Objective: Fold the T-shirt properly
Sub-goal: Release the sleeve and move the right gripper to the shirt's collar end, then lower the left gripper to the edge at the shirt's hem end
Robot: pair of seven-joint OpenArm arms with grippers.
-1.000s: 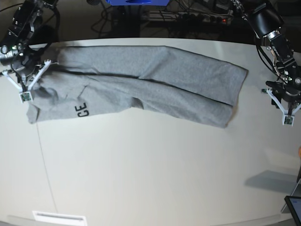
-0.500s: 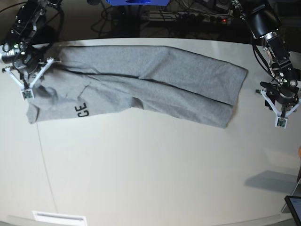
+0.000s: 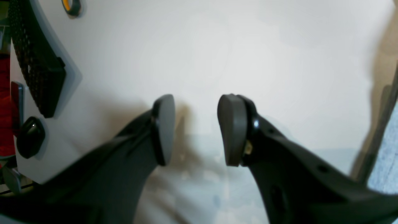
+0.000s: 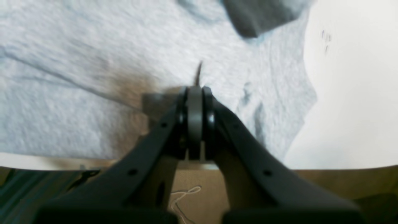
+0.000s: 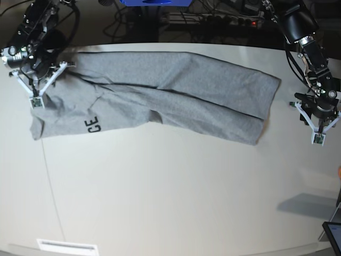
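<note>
Soft heather-grey T-shirt [image 5: 160, 96] lies in a long creased band along the table's [image 5: 176, 197] far edge. Right gripper [image 4: 195, 93] jaws closed, seemingly empty; left gripper [image 3: 195, 127] jaws parted over bare table.

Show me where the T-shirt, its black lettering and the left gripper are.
T-shirt [image 5: 176, 88], base view, middle of the grey cloth.
Black lettering [image 5: 93, 125], base view, on the printed letters.
Left gripper [image 3: 194, 129], left wrist view, midway between the fingertips.

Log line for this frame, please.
heather-grey cotton T-shirt: folded lengthwise on table | left gripper: open, empty | right gripper: shut, over shirt
</note>
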